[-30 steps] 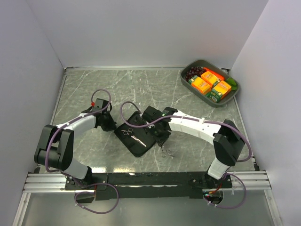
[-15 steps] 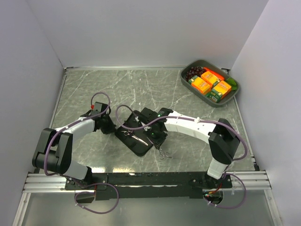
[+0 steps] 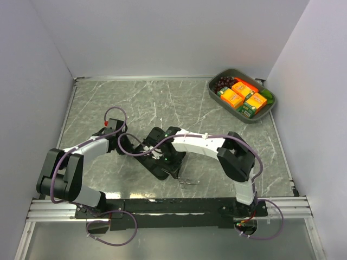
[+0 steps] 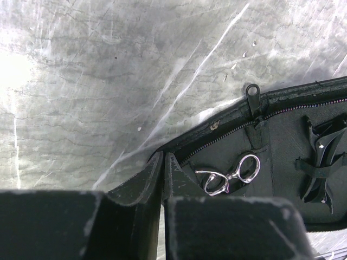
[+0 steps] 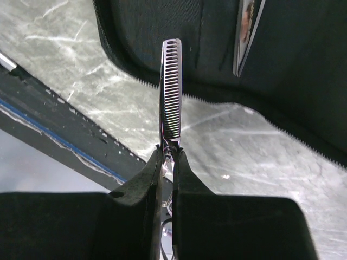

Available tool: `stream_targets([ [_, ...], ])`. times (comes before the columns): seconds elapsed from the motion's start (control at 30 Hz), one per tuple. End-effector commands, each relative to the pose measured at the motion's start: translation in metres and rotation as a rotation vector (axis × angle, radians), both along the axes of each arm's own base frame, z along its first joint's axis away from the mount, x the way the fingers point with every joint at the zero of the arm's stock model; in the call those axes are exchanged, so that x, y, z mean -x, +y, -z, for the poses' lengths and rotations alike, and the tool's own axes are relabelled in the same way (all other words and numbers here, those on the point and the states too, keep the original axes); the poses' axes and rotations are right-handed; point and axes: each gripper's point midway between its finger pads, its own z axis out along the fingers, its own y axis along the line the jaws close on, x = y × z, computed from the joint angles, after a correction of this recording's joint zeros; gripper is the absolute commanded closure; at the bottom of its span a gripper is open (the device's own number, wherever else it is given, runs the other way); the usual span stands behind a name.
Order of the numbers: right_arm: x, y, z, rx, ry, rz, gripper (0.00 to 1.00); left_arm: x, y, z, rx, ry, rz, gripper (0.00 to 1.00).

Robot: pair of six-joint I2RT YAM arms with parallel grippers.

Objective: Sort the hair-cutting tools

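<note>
A flat black zip case [image 3: 154, 162] lies open in the middle of the table. One pair of silver scissors [image 4: 230, 174] sits tucked in it, ring handles showing, and its blade [image 5: 246, 35] appears in the right wrist view. Black hair clips [image 4: 322, 157] sit under straps at the case's right. My right gripper [image 3: 172, 162] is shut on the other scissors, a toothed thinning pair [image 5: 172, 86], blade aimed at the case and ring handles [image 3: 187, 181] trailing over the table. My left gripper [image 4: 162, 157] is shut on the case's left rim.
A grey tray [image 3: 212, 89] with orange boxes and grapes stands at the back right corner. The black mounting rail [image 3: 162, 206] runs along the near edge, close in front of the held scissors. Purple cables loop over both arms near the case.
My right arm has moved slightly left and nearer, keeping the thinning scissors by the case's near right corner. My left gripper has closed further at the case's left rim.
</note>
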Motion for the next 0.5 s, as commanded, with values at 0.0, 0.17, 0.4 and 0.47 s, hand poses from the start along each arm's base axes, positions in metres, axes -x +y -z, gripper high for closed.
stream_targets([
  [0.0,0.001,0.010,-0.005,-0.008,0.024,-0.036,1.00,0.010,-0.002,0.010,0.009,0.033,0.010,0.90],
  [0.17,-0.002,0.018,-0.001,-0.006,0.026,-0.039,1.00,0.012,-0.002,0.014,0.009,0.041,0.011,0.90],
  [0.4,-0.011,0.031,0.008,-0.005,0.024,-0.039,1.00,0.012,-0.003,0.017,0.012,0.053,0.016,0.91],
  [0.47,-0.013,0.034,0.011,-0.004,0.023,-0.039,1.00,0.012,-0.003,0.018,0.011,0.055,0.017,0.91],
])
